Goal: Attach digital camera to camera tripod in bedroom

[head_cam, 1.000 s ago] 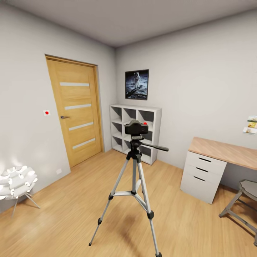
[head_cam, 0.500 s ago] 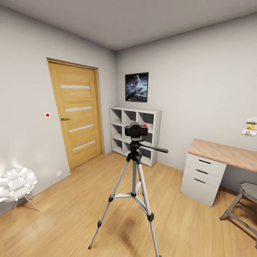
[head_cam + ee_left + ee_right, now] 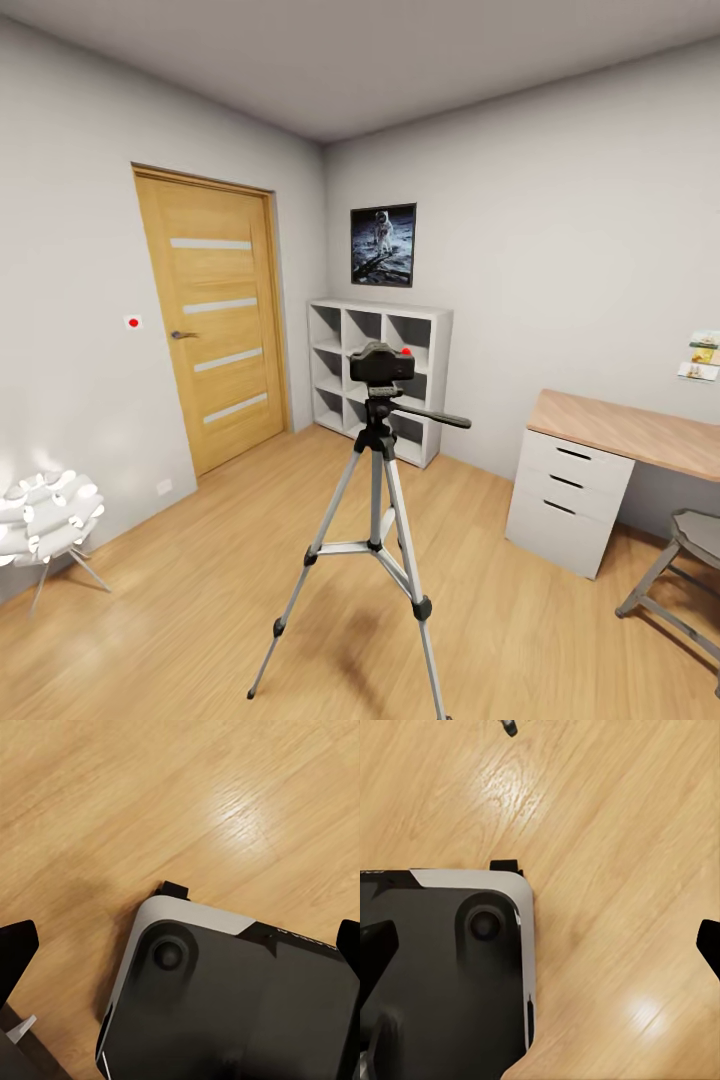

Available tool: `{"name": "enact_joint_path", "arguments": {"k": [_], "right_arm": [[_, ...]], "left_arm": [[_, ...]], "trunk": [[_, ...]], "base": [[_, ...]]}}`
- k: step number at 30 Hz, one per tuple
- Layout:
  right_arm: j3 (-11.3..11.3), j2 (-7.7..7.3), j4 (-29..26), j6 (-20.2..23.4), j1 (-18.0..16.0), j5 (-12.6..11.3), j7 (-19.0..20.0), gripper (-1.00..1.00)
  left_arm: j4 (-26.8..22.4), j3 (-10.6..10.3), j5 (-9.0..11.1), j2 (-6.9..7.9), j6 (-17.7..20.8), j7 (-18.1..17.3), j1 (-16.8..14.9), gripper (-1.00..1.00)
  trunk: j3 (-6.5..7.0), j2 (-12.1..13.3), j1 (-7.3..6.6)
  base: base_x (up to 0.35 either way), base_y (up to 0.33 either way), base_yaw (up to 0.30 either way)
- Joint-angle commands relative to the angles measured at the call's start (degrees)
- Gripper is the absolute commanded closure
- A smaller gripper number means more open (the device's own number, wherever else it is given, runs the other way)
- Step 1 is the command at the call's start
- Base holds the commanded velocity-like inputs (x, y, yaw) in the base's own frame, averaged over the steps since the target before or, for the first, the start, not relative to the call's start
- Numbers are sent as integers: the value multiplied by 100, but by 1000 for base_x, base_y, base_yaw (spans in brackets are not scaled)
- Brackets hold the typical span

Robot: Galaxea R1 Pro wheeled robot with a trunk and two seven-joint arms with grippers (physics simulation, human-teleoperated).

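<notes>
Head view faces forward across room; both wrist views look straight down, close, sharing wood floor (image 3: 112, 787).

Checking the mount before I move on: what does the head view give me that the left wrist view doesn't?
Head view alone: the digital camera sitting on top of the camera tripod, with the door, shelf unit and desk behind. Left wrist view alone: the robot's own base straight below, framed by the dark tips of the left arm's jaws, spread apart with nothing between them. Both: the light wood floor.
</notes>
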Motion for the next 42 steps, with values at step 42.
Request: {"name": "enact_joint_path", "arguments": {"k": [42], "right_arm": [[7, 34, 18, 0, -6, -21, 25, -100]], "left_arm": [[-9, -48, 38, 1, -6, 27, 2, -100]], "trunk": [[-2, -4, 2]], "base": [[0, 0, 0]]}}
